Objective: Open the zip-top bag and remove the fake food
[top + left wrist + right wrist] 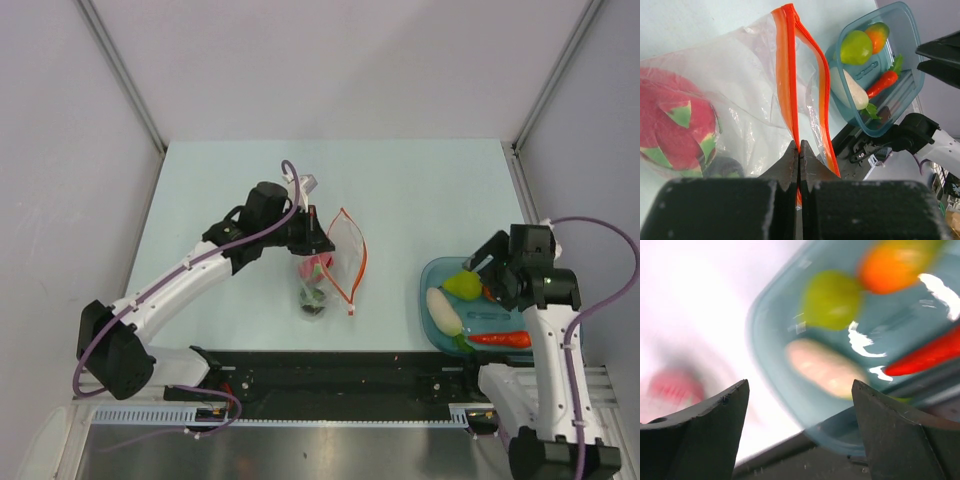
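The zip-top bag (335, 262) lies mid-table, its red-orange zip mouth spread open. My left gripper (316, 237) is shut on one lip of the zip strip (788, 85). Inside the bag are the pink-red dragon fruit (675, 132) and a small dark-green piece (725, 167). The white radish (443, 310), green fruit (460, 285), orange (877, 34) and carrot (502, 339) lie in the teal tray (428, 275). My right gripper (483, 262) is open and empty above the tray; its wrist view is blurred and shows the radish (825, 367) and green fruit (832, 299).
The teal oval tray sits at the table's right near edge, also in the left wrist view (912, 85). A black rail (330, 370) runs along the near edge. Grey walls enclose the table on three sides.
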